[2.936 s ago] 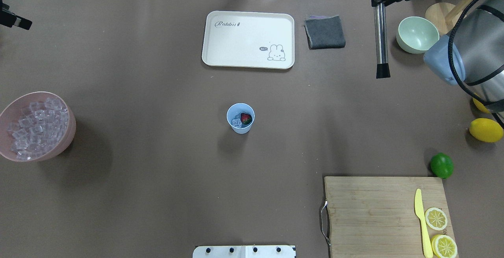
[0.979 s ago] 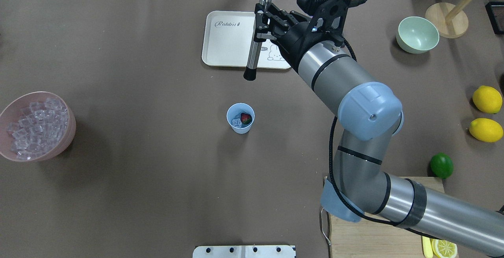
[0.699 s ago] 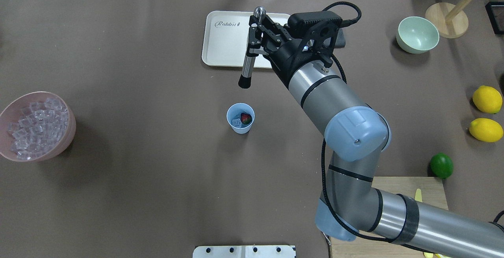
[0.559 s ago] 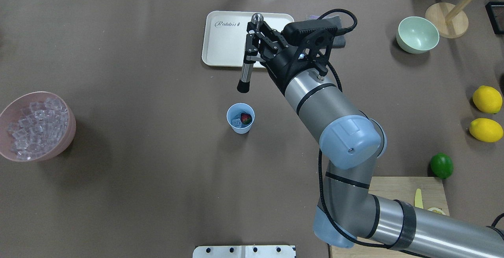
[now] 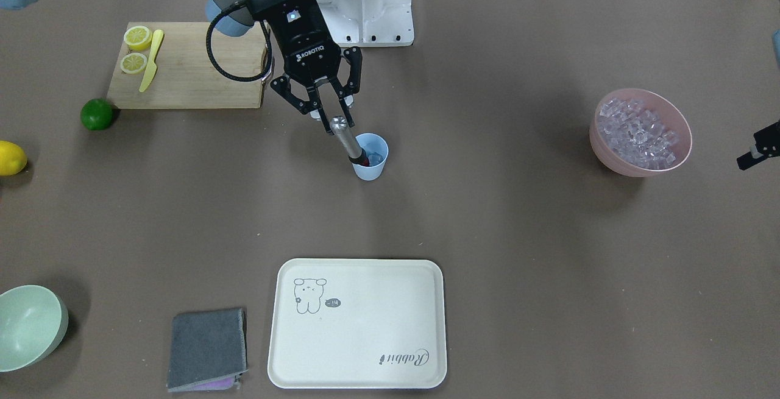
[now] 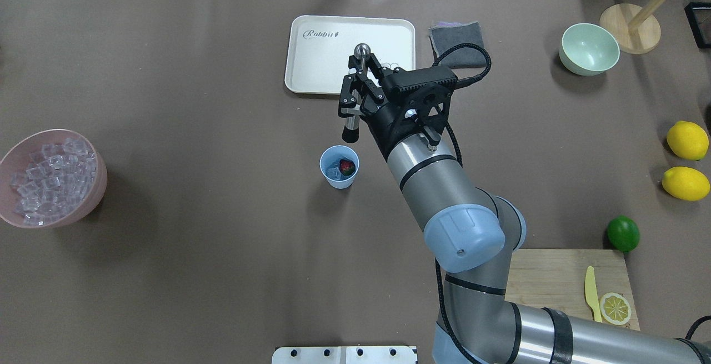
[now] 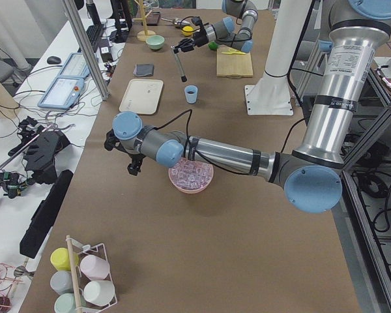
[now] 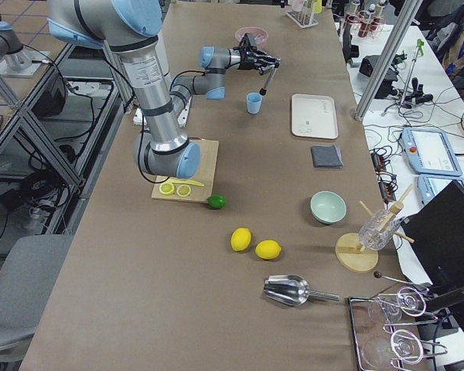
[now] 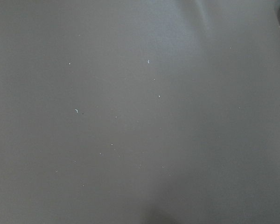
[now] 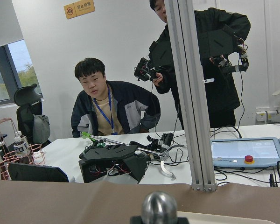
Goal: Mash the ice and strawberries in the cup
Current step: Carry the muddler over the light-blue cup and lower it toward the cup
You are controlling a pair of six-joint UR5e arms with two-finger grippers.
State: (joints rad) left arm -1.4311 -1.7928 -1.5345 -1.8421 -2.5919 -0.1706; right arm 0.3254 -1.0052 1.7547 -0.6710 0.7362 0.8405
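Right gripper (image 6: 355,94) is clamped on a metal masher (image 6: 351,124). Seen from overhead, its black tip hangs just off the 12 o'clock rim of the blue cup (image 6: 339,182), mid-table. Inside the cup: strawberry (image 6: 347,167) at 3 o'clock, ice (image 6: 333,173) around 7. Left gripper (image 5: 758,150) is out of the overhead view, wide open.

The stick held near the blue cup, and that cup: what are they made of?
The muddler: probably polished metal, silvery and shiny with a ball end; its dark tip may be rubber or plastic. The cup: likely matte plastic, pale blue, opaque, thin-walled.
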